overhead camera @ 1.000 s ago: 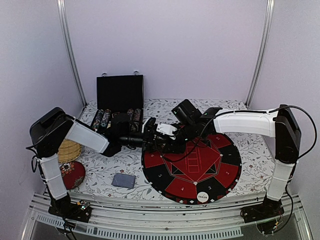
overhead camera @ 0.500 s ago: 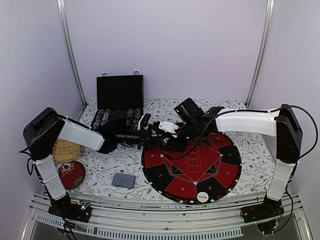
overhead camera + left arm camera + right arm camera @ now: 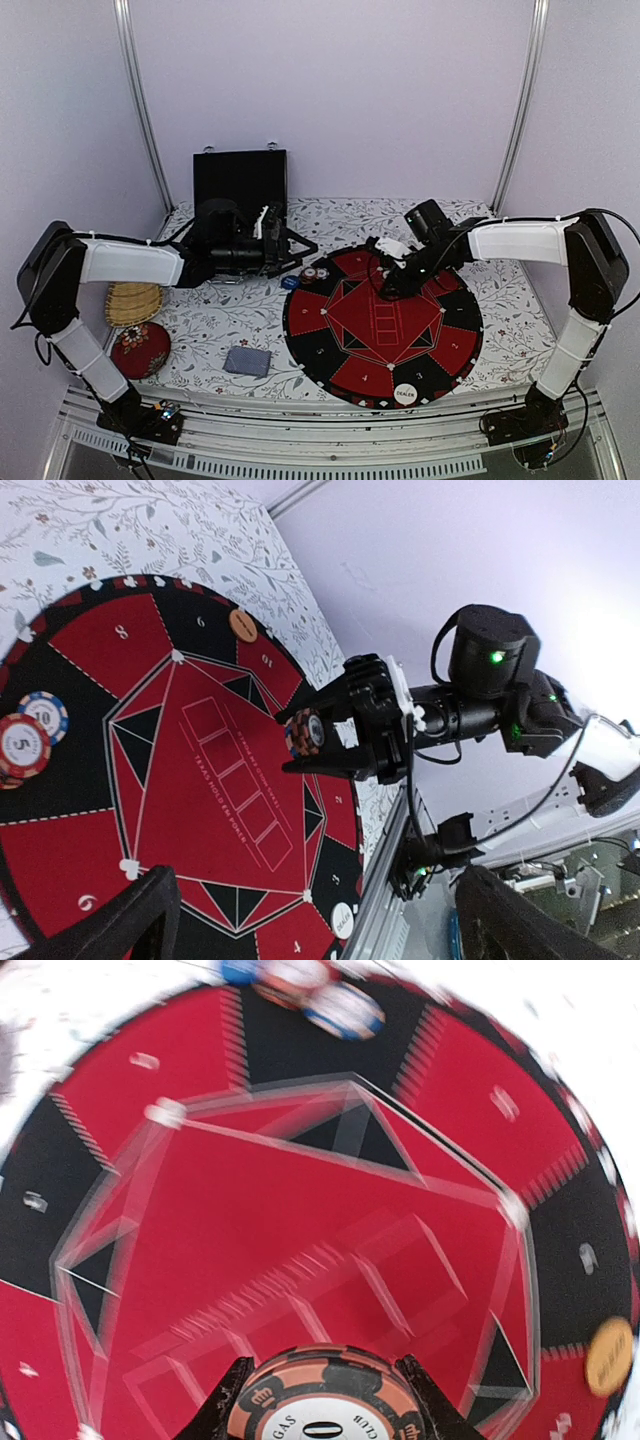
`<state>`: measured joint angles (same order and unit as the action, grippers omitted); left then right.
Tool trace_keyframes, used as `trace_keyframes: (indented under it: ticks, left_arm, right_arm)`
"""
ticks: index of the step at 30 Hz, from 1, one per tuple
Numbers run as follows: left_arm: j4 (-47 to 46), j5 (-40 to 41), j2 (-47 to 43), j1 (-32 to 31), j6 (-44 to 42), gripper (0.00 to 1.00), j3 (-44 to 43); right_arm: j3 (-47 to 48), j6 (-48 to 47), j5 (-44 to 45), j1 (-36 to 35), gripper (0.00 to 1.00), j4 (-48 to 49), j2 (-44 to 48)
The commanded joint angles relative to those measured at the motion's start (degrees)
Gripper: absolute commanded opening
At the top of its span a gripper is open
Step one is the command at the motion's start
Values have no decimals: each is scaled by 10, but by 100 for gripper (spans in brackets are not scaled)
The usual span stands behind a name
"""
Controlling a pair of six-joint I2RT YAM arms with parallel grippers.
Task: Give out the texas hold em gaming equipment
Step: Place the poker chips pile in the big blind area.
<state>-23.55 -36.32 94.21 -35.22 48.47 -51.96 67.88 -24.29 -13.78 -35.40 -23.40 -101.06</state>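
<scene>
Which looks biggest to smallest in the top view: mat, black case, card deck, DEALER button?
1. mat
2. black case
3. card deck
4. DEALER button, much smaller than the deck

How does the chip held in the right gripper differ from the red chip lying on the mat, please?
Colour: the held chip is orange and black; the red chip is red and white, marked 5. Pose: the held chip is clamped in the right gripper's jaws over the mat; the red chip lies flat near the mat's edge. Both are round with striped rims and white centres.
</scene>
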Motion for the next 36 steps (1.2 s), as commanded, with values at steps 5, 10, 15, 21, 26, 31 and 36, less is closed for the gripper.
trace_keyframes:
  ticks: [5, 10, 15, 21, 26, 31, 36]
  left_arm:
    - [58, 26, -68, 58, -52, 98, 34]
    - [101, 42, -102, 77, -81, 98, 38]
    - [123, 53, -121, 91, -97, 98, 42]
    - [122, 53, -125, 97, -97, 98, 47]
    - [121, 50, -124, 98, -95, 98, 45]
    - [124, 52, -126, 100, -97, 98, 45]
    - [130, 57, -128, 101, -100, 98, 43]
  right_arm:
    - [-41, 29, 27, 144, 2, 50, 14]
    - [-54, 57, 42, 214, 2, 82, -2]
    - [-58, 63, 51, 236, 2, 107, -21]
    - [-67, 70, 63, 236, 2, 128, -47]
    - [-66, 73, 57, 236, 3, 138, -66]
    - [-67, 77, 55, 236, 3, 136, -78]
    - [-67, 77, 55, 237, 7, 130, -83]
